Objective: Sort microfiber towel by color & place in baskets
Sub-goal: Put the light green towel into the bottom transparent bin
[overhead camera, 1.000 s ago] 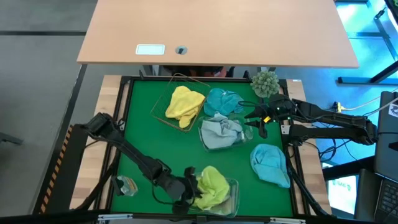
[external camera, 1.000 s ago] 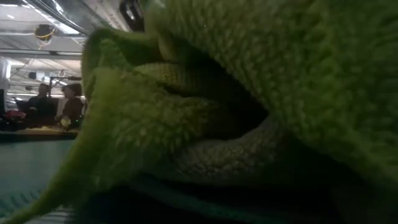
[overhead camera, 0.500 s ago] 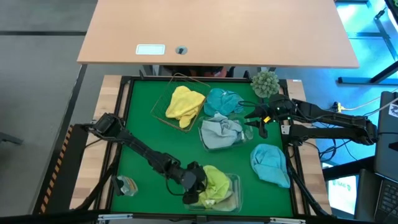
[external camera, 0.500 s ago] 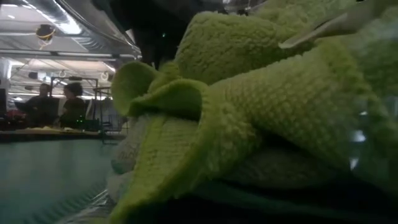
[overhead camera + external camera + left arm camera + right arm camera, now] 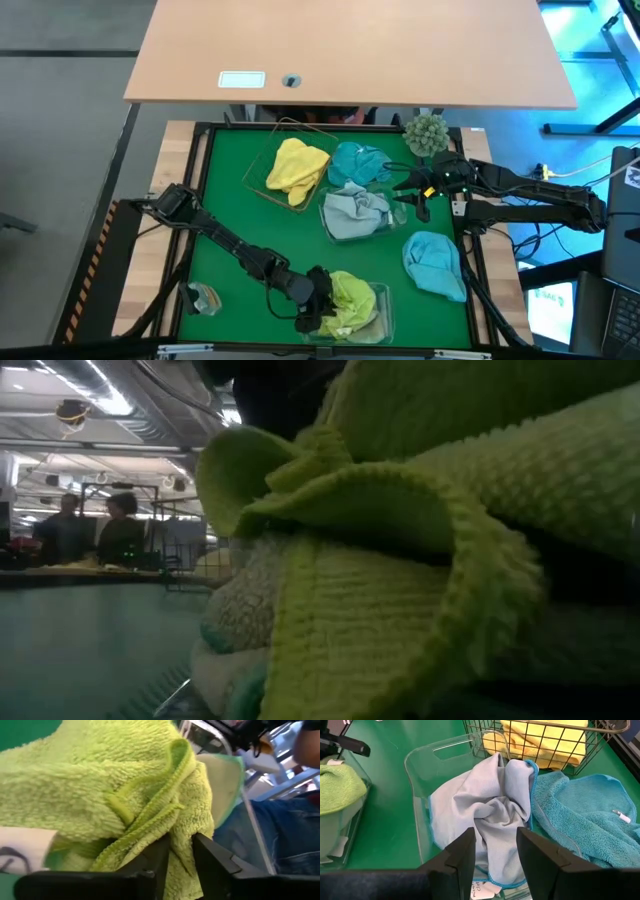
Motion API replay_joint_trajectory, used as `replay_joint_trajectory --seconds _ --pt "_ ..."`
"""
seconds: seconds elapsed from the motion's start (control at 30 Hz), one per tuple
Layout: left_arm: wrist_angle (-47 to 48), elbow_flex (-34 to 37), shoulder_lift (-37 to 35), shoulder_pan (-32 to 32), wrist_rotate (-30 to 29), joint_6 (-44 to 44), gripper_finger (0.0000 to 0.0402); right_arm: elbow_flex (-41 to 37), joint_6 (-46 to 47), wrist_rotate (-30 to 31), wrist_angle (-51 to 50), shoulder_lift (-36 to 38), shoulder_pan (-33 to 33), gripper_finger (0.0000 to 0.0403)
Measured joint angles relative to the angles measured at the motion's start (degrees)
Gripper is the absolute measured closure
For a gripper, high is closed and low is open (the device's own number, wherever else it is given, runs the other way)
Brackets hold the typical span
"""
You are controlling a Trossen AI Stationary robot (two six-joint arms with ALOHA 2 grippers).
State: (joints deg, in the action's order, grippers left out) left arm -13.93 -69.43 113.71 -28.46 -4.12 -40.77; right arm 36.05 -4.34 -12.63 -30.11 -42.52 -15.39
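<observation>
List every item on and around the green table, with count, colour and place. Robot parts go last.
Lime towel: one, in the clear tub at the near edge.
Yellow towel: one, in the brown wire basket at the far side.
Pale blue-grey towel: one, in the middle clear tub.
Teal towels: two, one loose beside the wire basket, one loose on the mat's right side.
Fuzzy ball plant: one, grey-green, far right corner.
Small clear object: one, near left corner.
Tan desk: one, beyond the table.
People: two, in the background.
Left tool: dark, opening on the lime towel in its tub.
Right tool: dark, open, over the middle tub.
</observation>
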Motion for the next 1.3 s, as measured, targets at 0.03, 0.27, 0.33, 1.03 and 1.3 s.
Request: replay_joint_trajectory --seconds 0.03,0.27,0.33,1.03,1.3 --pt "-0.2 0.0 -0.04 -0.02 0.0 -0.02 0.0308 0.0 0.0 -0.01 0.0 0.0 -0.01 0.0258" --pt "-0.92 0.0 -0.11 0.5 5.12 -0.22 0.0269 0.0 0.0 0.01 0.0 0.0 -0.01 0.0258" --pt "-1.21 -0.04 -0.19 1.1 8.88 -1.81 0.0262 0.0 0.0 0.01 0.0 0.0 0.0 0.0258" --pt "-6.56 -0.17 -0.31 3.56 18.67 -6.71 0.0265 0.0 0.0 -0.01 0.0 0.0 -0.01 0.0258" --pt "-6.33 -0.17 -0.67 3.54 18.84 -6.75 0.0265 0.0 0.0 0.01 0.0 0.0 -0.01 0.0258"
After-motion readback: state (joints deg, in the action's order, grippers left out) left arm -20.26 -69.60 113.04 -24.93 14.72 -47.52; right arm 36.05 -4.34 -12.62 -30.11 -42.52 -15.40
